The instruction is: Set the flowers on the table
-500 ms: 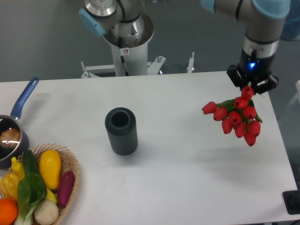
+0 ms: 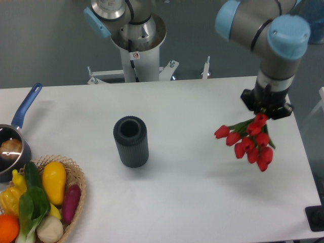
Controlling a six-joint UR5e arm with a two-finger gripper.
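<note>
The flowers (image 2: pixel 248 143), a bunch of red tulip buds with green stems, hang tilted above the right part of the white table (image 2: pixel 192 192). Their stems run up into my gripper (image 2: pixel 265 108), which is shut on them. The buds point down and to the left, and a faint shadow lies on the table below them. The stem ends are hidden inside the gripper's fingers. The arm's blue-capped joints reach down from the upper right.
A dark ribbed vase (image 2: pixel 131 141) stands upright at the middle of the table. At the front left sits a wicker basket (image 2: pixel 76 197) of vegetables, with a blue-handled saucepan (image 2: pixel 12 147) behind it. The robot base (image 2: pixel 136 45) stands behind the table's far edge.
The gripper has come down and slightly left with the flowers, so the bunch now hangs lower and closer to the table.
</note>
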